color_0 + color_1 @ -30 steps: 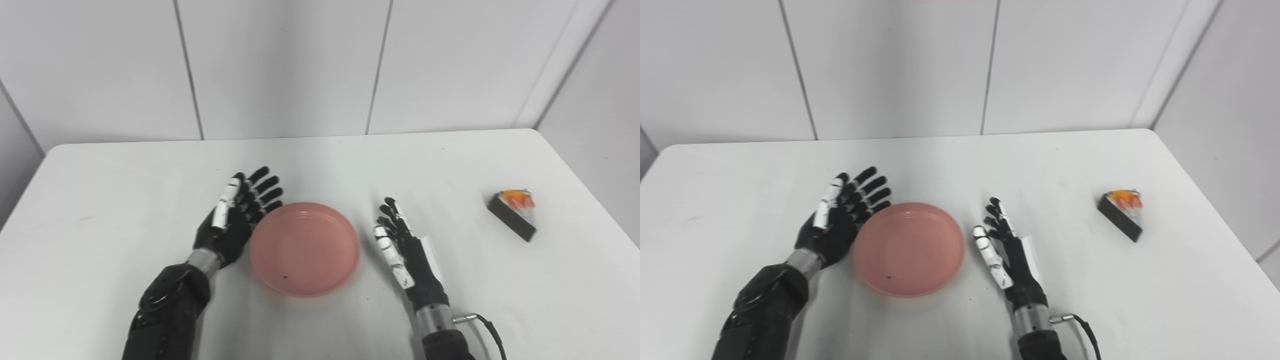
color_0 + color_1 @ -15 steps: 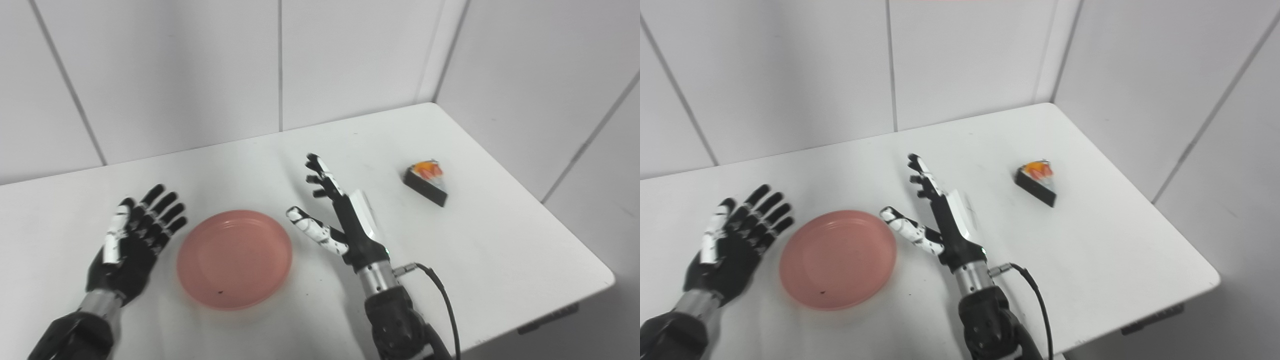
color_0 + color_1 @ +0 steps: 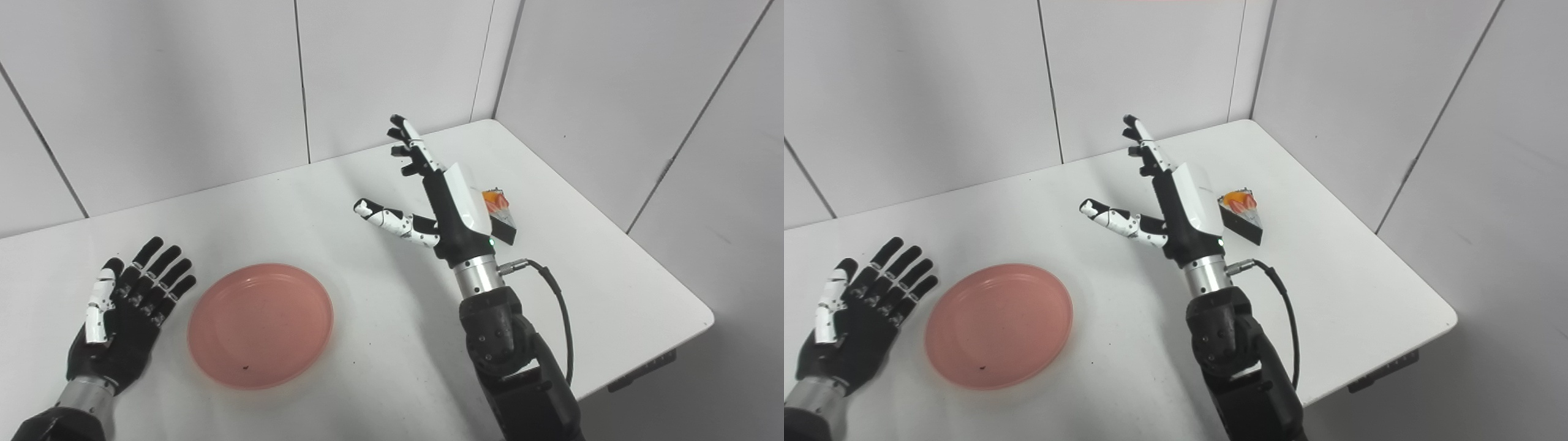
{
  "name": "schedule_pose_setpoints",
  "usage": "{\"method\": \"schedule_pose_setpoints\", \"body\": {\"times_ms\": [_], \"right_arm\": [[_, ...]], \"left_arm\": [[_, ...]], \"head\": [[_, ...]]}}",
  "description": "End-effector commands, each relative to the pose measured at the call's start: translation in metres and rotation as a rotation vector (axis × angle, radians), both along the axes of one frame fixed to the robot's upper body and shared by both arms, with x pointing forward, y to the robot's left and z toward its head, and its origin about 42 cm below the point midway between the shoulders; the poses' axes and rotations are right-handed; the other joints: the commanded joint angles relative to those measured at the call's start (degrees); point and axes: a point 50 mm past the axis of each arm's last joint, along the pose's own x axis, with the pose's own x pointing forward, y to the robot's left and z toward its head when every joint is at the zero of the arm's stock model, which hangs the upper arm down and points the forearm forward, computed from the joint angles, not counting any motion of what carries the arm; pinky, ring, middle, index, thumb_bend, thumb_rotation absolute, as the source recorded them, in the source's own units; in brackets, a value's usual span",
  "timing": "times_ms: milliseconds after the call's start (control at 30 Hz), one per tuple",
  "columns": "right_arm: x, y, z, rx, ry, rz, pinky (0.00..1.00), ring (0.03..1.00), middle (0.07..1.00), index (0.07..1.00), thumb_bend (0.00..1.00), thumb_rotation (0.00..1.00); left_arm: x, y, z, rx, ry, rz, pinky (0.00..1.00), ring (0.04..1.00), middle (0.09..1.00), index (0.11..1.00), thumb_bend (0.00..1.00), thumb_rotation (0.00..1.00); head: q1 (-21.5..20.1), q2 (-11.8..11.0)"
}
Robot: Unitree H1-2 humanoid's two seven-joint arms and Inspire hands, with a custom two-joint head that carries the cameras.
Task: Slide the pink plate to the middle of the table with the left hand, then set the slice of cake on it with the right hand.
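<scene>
White table, white panelled walls behind. Pink plate sits on it as the landmark: just left of it the left hand lies palm-up, fingers spread, empty. Well right of the plate, the right hand hangs raised, fingers wide, holding nothing, beside the cake slice.

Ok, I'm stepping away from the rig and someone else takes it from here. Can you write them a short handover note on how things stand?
Left hand: open, palm up, resting on the white table just left of the round pink plastic plate, not touching it.
Right hand: open, fingers spread, raised above the table close beside the wedge-shaped slice of cake with a dark base and orange topping, holding nothing.
Done: the plate looks placed; it lies flat and bare.
Left: grasp the cake slice near the table's right side with the right hand and set it on the plate.
</scene>
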Motion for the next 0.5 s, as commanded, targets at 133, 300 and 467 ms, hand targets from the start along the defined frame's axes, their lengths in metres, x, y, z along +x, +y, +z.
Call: {"method": "schedule_pose_setpoints", "body": {"times_ms": [133, 300, 467], "right_arm": [[0.005, -0.021, 0.03, -0.059, -0.069, -0.056, 0.71, 0.796, 0.892, 0.939, 0.84, 0.6], [0.005, -0.04, 0.04, -0.133, -0.029, -0.148, 0.67, 0.806, 0.92, 0.954, 0.87, 0.63], [0.003, -0.059, 0.046, -0.138, -0.013, -0.197, 0.67, 0.843, 0.951, 0.968, 0.86, 0.56]], "left_arm": [[-0.017, 0.017, -0.04, 0.068, 0.159, 0.037, 0.88, 0.875, 0.882, 0.878, 0.41, 1.0], [-0.016, 0.018, -0.041, 0.071, 0.157, 0.033, 0.88, 0.879, 0.887, 0.88, 0.41, 1.0], [-0.016, 0.018, -0.04, 0.069, 0.158, 0.035, 0.88, 0.877, 0.886, 0.877, 0.42, 1.0]], "head": [[-0.62, -0.25], [-0.75, -0.35], [-0.86, -0.39]]}}
